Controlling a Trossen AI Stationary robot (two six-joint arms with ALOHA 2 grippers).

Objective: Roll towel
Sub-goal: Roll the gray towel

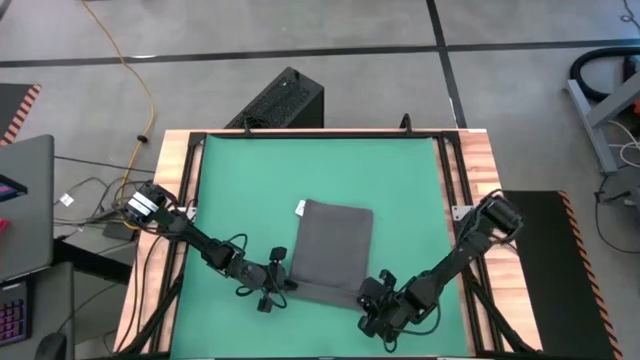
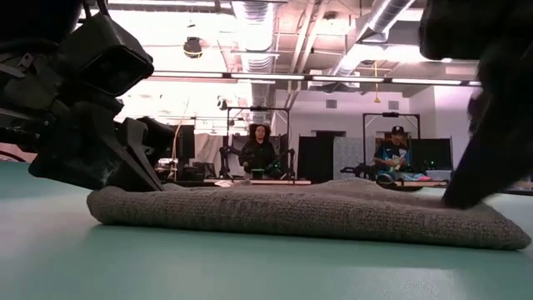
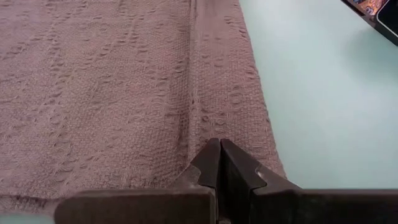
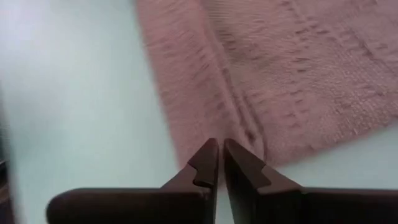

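The towel (image 1: 333, 250) was laid flat at lower centre of the green surface (image 1: 400, 180), long axis up-frame. The left gripper (image 1: 281, 283) was pinched shut, seemingly on its lower-left corner; the right gripper (image 1: 372, 300), slightly parted, empty, was placed beside the lower-right.

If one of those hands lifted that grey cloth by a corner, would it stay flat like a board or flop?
Probably flop: the dark grey woven towel lies limp on the green mat, its edges rounded and sagging in the low view. It looks light, with a loose, textured weave. That rough weave would likely grip rather than slip, so a push may bunch it up.
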